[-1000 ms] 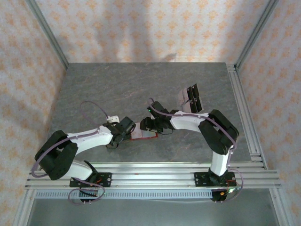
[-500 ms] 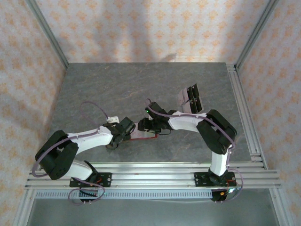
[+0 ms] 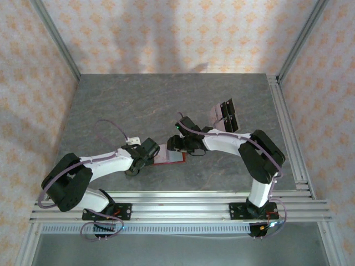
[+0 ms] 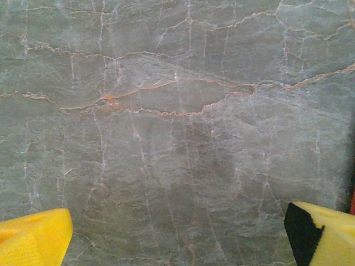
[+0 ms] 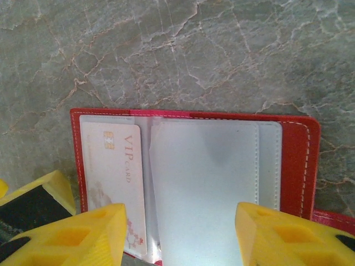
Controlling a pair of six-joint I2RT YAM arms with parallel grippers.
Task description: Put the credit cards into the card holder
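A: From above, we see the card holder (image 3: 171, 158) lying open near the tabletop's (image 3: 111, 105) near edge, about mid-width. It sits between the left gripper (image 3: 150, 157) and the right gripper (image 3: 176, 148).

B: We also see the credit cards (image 3: 224, 117) stacked toward the right edge, well apart from it.

A: On the left wrist, we find the jaws spread wide over bare tabletop, gripping nothing.

B: On the right wrist, we see the jaws partly apart above the card holder's pale lining. One VIP card (image 5: 113, 172) sits in its left pocket. Whether the fingers (image 5: 77, 238) touch the lining, we cannot tell.
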